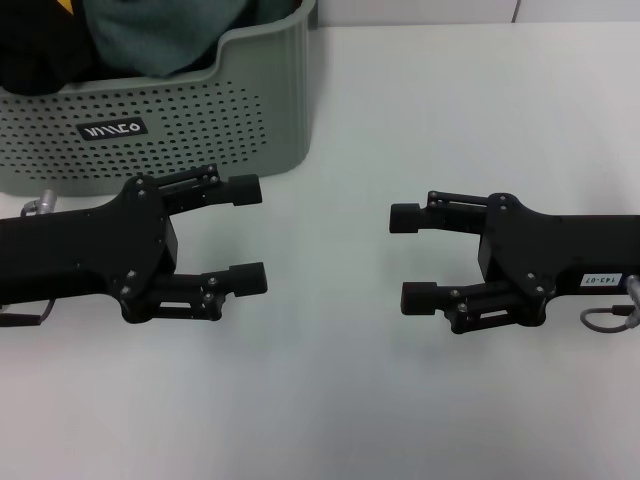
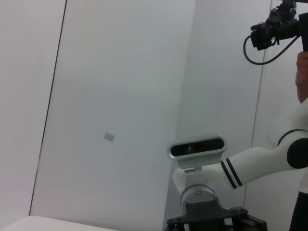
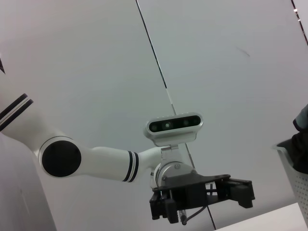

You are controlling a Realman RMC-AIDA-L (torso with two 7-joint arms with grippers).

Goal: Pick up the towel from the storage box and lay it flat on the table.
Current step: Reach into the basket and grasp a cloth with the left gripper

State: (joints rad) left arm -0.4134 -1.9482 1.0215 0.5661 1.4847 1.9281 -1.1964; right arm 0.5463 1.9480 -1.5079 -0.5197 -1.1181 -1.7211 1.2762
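Note:
The towel [image 1: 160,35] lies bunched in the storage box [image 1: 150,150] at the far left of the table [image 1: 330,400], its dark teal face up. My left gripper [image 1: 250,234] hovers over the table just in front of the box, open and empty, fingers pointing right. Opposite it, my right gripper [image 1: 410,257] is also open and empty, fingers pointing left, with a wide gap of bare table between the two. In the right wrist view a corner of the storage box [image 3: 293,166] shows at the edge, with a bit of the teal towel [image 3: 303,120] above it.
A black fabric bundle [image 1: 40,50] fills the left part of the box beside the towel, with a sliver of yellow at the top edge. White tabletop stretches to the right of the box and in front of both grippers.

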